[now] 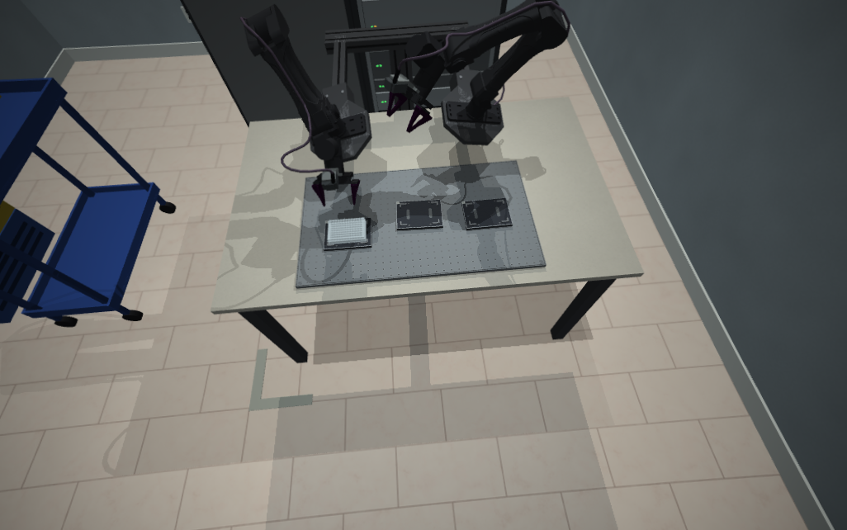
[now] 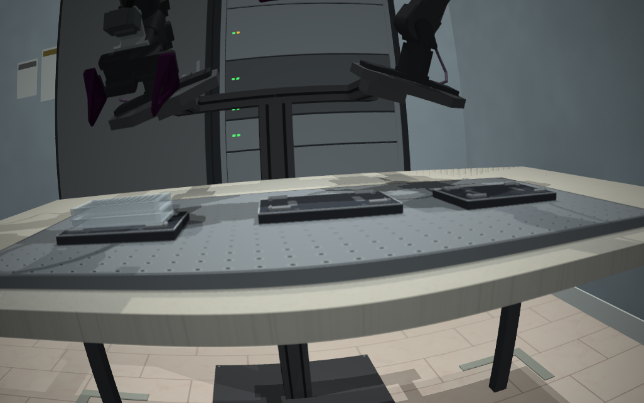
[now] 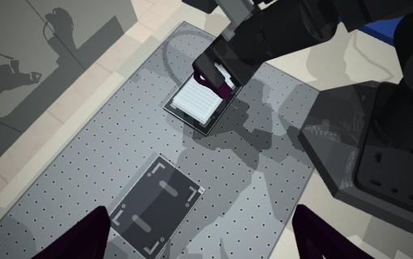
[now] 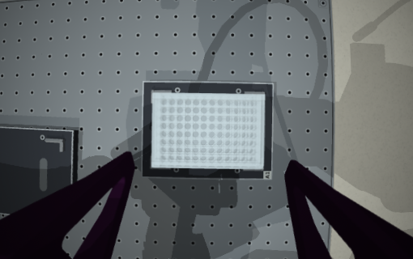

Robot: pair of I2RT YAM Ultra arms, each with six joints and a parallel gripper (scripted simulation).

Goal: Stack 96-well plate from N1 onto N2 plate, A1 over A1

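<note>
1. Nearest, we see the surface [image 1: 580, 249] [image 2: 284, 304] [image 3: 300, 51] [image 4: 364, 182] carrying a perforated board [image 1: 424, 256] [image 2: 284, 247] [image 3: 134, 121] [image 4: 101, 40].
2. On the board, the rightmost nest [image 1: 347, 247] [image 2: 118, 236] [image 3: 186, 120] [image 4: 146, 133] from the arms' side holds the upper plate [image 1: 347, 229] [image 2: 122, 203] [image 3: 198, 95] [image 4: 207, 129] stacked on the lower plate [image 2: 122, 219]; we cannot tell whether they are fully nested or whether their A1 wells match.
3. The middle nest [image 1: 418, 214] [image 2: 332, 213] [image 3: 155, 206] [image 4: 36, 174] and leftmost nest [image 1: 487, 213] [image 2: 513, 197] show their brackets.
4. Our right end effector [image 1: 338, 203] [image 2: 122, 120] [image 3: 213, 61] [image 4: 210, 163] hangs above and behind the stack, fingers spread, apart from both plates.
5. Farther back, our left end effector [image 1: 399, 122] [image 3: 202, 214] is also spread, well apart from the stack.
6. Beyond the arms stands a rack with small green lights [image 1: 378, 65] [image 2: 235, 78].
</note>
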